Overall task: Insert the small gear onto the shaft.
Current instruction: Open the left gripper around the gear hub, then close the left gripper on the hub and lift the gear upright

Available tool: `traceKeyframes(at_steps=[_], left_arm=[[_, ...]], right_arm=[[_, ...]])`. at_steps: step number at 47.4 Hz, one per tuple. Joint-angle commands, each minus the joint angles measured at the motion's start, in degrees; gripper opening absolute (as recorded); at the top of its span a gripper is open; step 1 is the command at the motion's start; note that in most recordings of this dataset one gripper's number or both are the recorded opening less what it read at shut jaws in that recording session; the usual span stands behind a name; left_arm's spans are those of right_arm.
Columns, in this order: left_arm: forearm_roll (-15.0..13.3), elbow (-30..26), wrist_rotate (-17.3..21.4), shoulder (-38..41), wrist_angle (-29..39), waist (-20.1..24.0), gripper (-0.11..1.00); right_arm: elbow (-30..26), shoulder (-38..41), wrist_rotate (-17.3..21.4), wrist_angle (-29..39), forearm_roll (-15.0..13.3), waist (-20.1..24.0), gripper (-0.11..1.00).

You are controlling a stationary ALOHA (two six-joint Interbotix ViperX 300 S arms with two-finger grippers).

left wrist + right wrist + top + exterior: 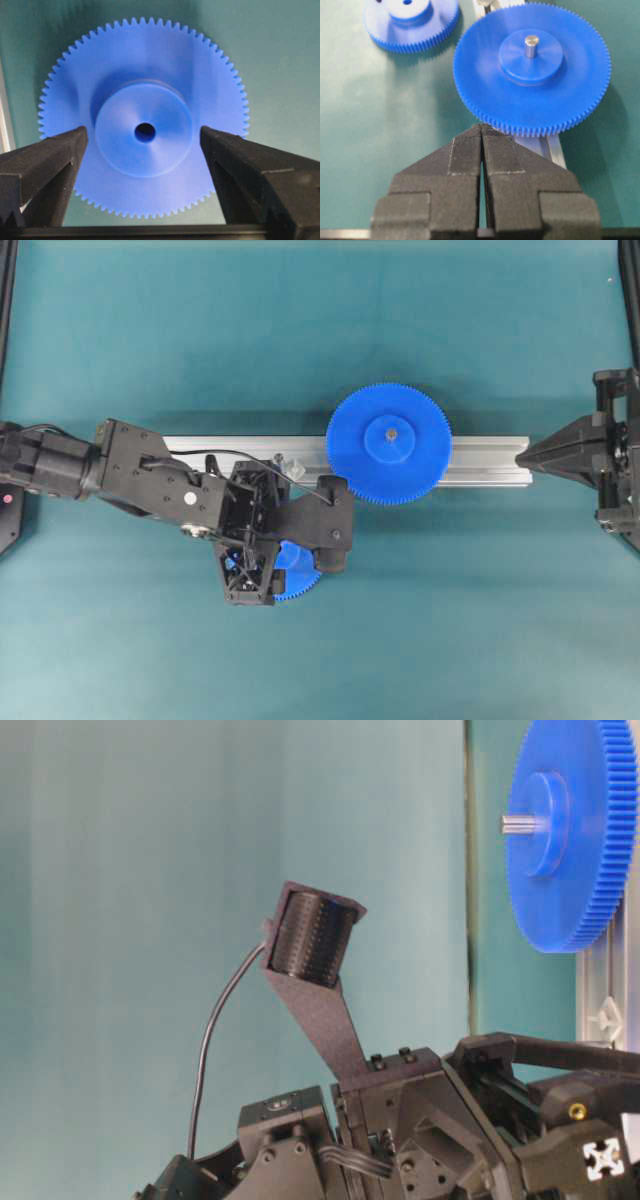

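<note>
small gear [145,132] lies flat between the wide-spread left end effector [144,150] fingers, untouched

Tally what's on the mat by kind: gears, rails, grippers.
Blue gears: 2, the small gear flat on the mat and the larger gear on the rail.
Aluminium rail: 1.
Grippers: 2, the left gripper and the right gripper.
Total: 5.

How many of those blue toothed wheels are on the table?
2. The bigger blue wheel sits on a pin on the metal rail. The smaller blue wheel lies flat on the green table beside the rail, under the left arm's open fingers.
</note>
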Motion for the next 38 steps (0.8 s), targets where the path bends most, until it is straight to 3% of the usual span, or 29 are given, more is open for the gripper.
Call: traceKeyframes(at_steps=[1, 38], left_arm=[[0.2, -0.6, -0.1, -1.6, -0.2, -0.4, 0.93], [0.2, -0.2, -0.5, 0.1, -1.9, -0.4, 0.93]], right_arm=[[-0.6, 0.1, 0.6, -0.5, 0.1, -0.3, 0.01], [-0.6, -0.2, 0.6, -0.4, 0.1, -0.8, 0.01]])
